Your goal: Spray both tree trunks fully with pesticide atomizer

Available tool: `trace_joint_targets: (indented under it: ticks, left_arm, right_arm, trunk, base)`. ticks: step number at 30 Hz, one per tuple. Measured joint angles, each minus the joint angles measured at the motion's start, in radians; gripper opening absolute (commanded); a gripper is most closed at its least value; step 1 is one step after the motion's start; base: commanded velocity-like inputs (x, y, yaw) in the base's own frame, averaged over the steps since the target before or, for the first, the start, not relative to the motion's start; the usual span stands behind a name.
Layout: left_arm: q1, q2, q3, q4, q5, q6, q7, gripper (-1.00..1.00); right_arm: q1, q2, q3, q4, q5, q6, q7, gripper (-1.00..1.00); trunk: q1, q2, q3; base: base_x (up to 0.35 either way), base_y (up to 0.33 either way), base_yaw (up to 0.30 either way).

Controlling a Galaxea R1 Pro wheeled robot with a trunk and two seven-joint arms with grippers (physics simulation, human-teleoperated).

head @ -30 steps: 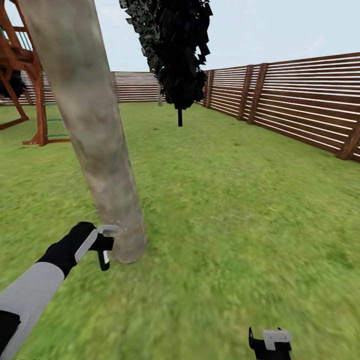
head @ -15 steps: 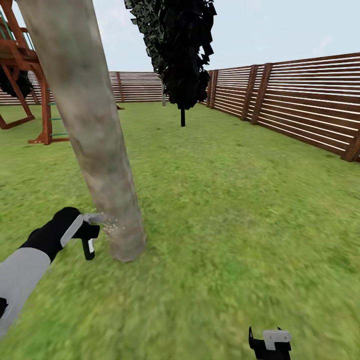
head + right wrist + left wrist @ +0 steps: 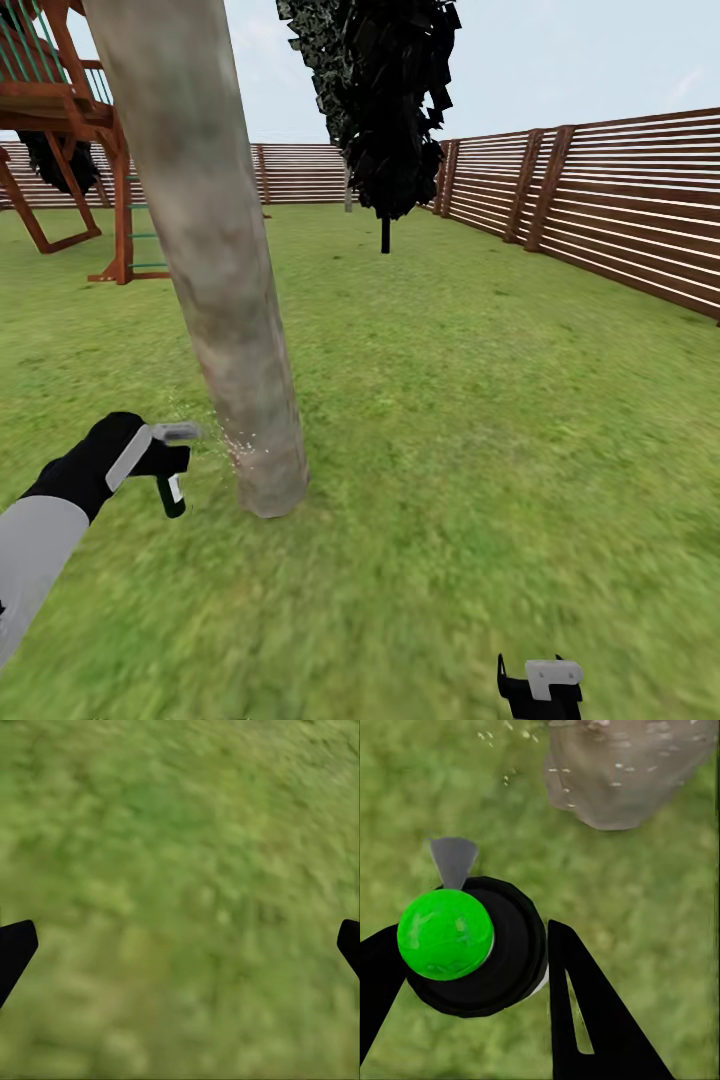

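A thick mottled grey-brown tree trunk (image 3: 215, 260) rises from the grass at the left of the head view, leaning slightly. Its flared base (image 3: 626, 769) is in the left wrist view. My left gripper (image 3: 162, 462) is shut on the pesticide atomizer (image 3: 172, 485), a short gap to the left of the trunk's base. The atomizer's grey nozzle (image 3: 177, 432) points at the trunk. Pale spray specks (image 3: 236, 447) dot the bark low down. From the left wrist, the atomizer's dark round top (image 3: 472, 945) bears a green dot between the black fingers (image 3: 585, 1012). My right gripper (image 3: 540, 688) hangs open over the grass.
A dark-leaved plant (image 3: 385, 100) on a thin black stem stands further back. A red-brown wooden play frame (image 3: 80, 120) is at the far left. A slatted wooden fence (image 3: 620, 210) runs along the right and back. Open lawn (image 3: 480, 400) lies to the right of the trunk.
The head view has swung left, shifting the scene right. My left gripper and the atomizer have drawn back from the trunk's base, and spray specks now show on the bark.
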Motion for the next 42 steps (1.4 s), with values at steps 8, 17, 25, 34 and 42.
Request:
trace_joint_targets:
  ticks: [8,17,25,34,42]
  left_arm:
    - [0.008,-0.053,0.009,-0.078,-0.011,-0.001,0.006,-1.0]
    - [0.225,-0.047,0.002,-0.053,-0.008,-0.181,0.012,-1.0]
    - [0.261,-0.045,0.001,0.243,-0.015,-0.405,0.011,-1.0]
    - [0.26,-0.107,-0.053,0.276,-0.009,-0.488,0.013,-1.0]
    - [0.258,-0.114,-0.042,0.231,-0.008,-0.541,0.113,-1.0]
  right_arm:
    - [0.0,0.0,0.0,0.0,0.0,0.0,0.0,1.0]
    - [0.0,0.0,0.002,0.0,0.002,0.0,0.002,1.0]
    - [0.0,0.0,0.002,0.0,0.003,0.0,0.004,1.0]
    - [0.0,0.0,0.001,0.0,0.003,0.0,0.004,1.0]
    - [0.0,0.002,0.001,0.0,0.003,0.0,0.003,1.0]
  trunk:
    - [0.0,0.0,0.0]
    - [0.0,0.0,0.0]
    - [0.0,0.0,0.0]
    - [0.0,0.0,0.0]
    - [0.0,0.0,0.0]
  base:
    - [0.0,0.0,0.002]
    - [0.0,0.0,0.0]
    - [0.101,0.0,0.0]
    - [0.118,-0.194,0.0]
    - [-0.076,-0.089,0.093]
